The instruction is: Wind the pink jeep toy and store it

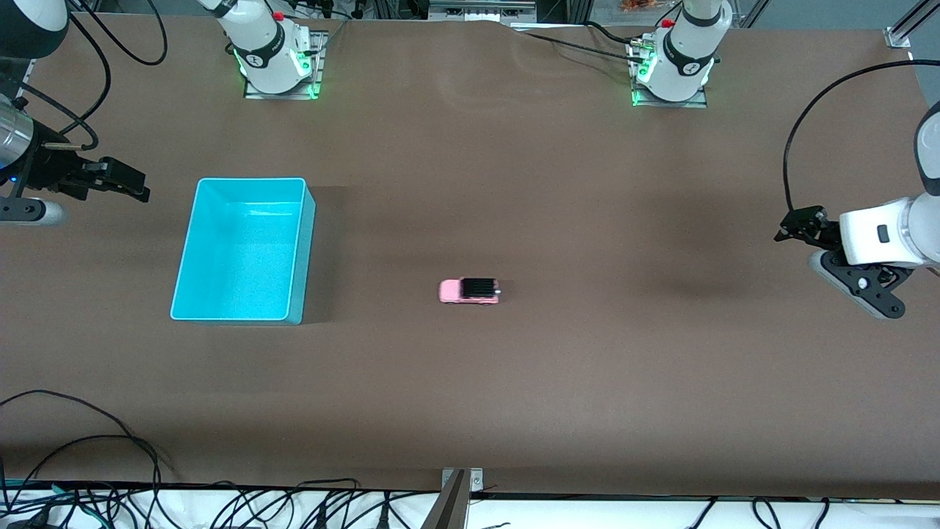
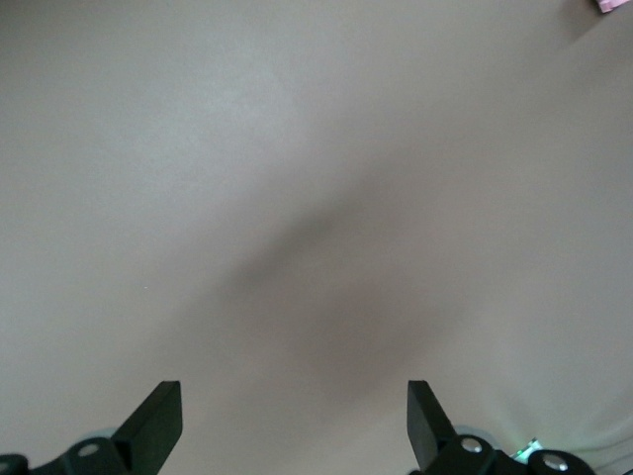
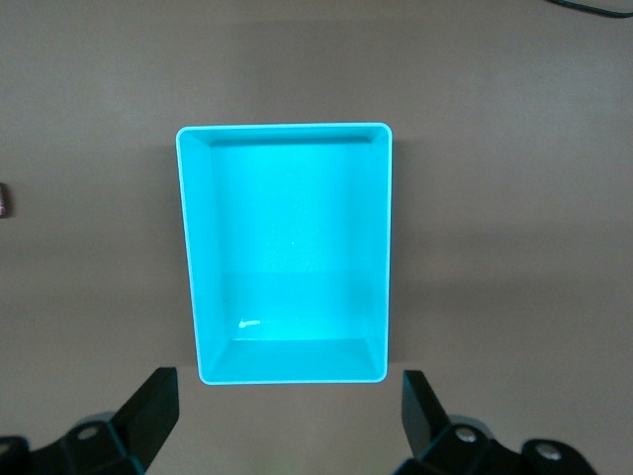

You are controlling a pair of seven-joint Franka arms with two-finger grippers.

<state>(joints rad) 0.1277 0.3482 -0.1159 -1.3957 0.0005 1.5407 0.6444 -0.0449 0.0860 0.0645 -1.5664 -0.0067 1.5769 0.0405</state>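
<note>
The pink jeep toy (image 1: 470, 290) sits mid-desk, long axis running toward my two arms' ends, pink hood toward the turquoise bin (image 1: 242, 250). I should straddle its short width squarely. My left gripper (image 1: 797, 226) and right gripper (image 1: 121, 180) hang spread, empty, over the end edges.

No readable text, label, brand, number or sign anywhere. Right arm's base (image 1: 273, 55) and left arm's base (image 1: 679, 62) each carry a small round dark mark on the white shell, too small to make out. Pink jeep toy (image 1: 470, 290), turquoise bin (image 1: 242, 250) and table (image 1: 514, 184): no lettering seen. Both wrist views: no writing
</note>
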